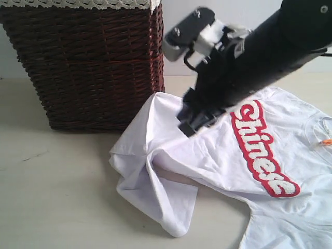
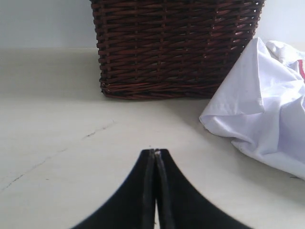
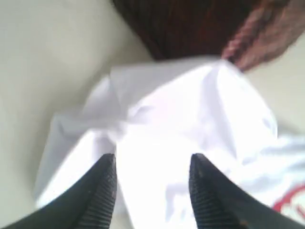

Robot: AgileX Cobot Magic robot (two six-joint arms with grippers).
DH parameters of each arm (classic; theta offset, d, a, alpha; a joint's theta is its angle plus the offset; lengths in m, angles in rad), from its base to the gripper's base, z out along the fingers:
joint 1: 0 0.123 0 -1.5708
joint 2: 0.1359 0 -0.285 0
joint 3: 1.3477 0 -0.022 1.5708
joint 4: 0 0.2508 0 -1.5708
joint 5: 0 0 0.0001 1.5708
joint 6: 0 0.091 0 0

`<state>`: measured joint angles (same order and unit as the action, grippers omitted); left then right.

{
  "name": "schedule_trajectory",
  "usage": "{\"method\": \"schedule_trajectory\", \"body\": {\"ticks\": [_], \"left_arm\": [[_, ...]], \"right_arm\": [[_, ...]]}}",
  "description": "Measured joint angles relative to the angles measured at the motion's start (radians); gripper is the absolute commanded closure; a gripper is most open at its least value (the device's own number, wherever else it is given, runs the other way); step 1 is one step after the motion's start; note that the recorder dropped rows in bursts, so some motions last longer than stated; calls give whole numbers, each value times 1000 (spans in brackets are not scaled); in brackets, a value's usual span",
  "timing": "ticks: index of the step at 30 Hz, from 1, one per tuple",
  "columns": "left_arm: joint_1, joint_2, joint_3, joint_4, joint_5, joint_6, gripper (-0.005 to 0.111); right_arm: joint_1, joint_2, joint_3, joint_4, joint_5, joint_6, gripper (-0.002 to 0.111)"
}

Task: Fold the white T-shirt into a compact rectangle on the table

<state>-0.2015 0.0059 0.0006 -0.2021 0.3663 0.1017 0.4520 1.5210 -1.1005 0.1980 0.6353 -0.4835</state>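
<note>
White T-shirt (image 1: 218,155) lies on the counter (image 1: 52,197), front side up, not folded into a rectangle, spread toward the right edge of the exterior view and running out of frame there. Red-outlined fuzzy "Chinese" lettering (image 1: 264,150) runs diagonally across the chest. Small orange tag (image 1: 326,141) sits at the neck, at the far right edge. The shirt's left part is bunched: one flap is turned over into a loose pointed fold with deep creases, and the upper corner is touching or just beside the base of the dark wicker basket (image 1: 93,67). The basket stands upright on the counter behind the shirt, with a white lace liner (image 1: 78,4) over its rim. Right claw (image 1: 194,122) hangs over the crumpled part of the shirt, on the black right arm (image 1: 270,46) that comes in from the upper right. In the right wrist view this claw (image 3: 152,164) has its jaws spread apart, white shirt cloth (image 3: 190,124) showing in the gap below; the view is blurred, and contact with the cloth cannot be told. Basket (image 3: 190,24) shows beyond the cloth. Left claw (image 2: 155,151) is clenched, fingers pressed together with nothing between them, low over bare counter (image 2: 71,143), well apart from the shirt (image 2: 267,119) and facing the basket (image 2: 176,47). A thin dark scuff (image 2: 97,130) marks the counter ahead of it.
</note>
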Motion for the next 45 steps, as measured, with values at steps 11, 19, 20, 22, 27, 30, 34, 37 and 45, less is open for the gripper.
{"method": "schedule_trajectory", "body": {"ticks": [11,19,20,22,27,30,34,37,45], "left_arm": [[0,0,0,0,0,0,107],[0,0,0,0,0,0,107],[0,0,0,0,0,0,107],[0,0,0,0,0,0,107],[0,0,0,0,0,0,107],[0,0,0,0,0,0,107],[0,0,0,0,0,0,107],[0,0,0,0,0,0,107],[0,0,0,0,0,0,107]], "right_arm": [[0,2,180,-43,466,215,78],[2,4,326,88,423,160,64],[4,4,345,88,411,158,64],[23,4,375,75,387,158,64],[128,40,393,-30,275,209,60],[168,78,393,-167,217,350,57],[177,145,394,-258,193,476,60],[179,194,394,-270,187,505,76],[179,228,394,-281,327,512,108]]}}
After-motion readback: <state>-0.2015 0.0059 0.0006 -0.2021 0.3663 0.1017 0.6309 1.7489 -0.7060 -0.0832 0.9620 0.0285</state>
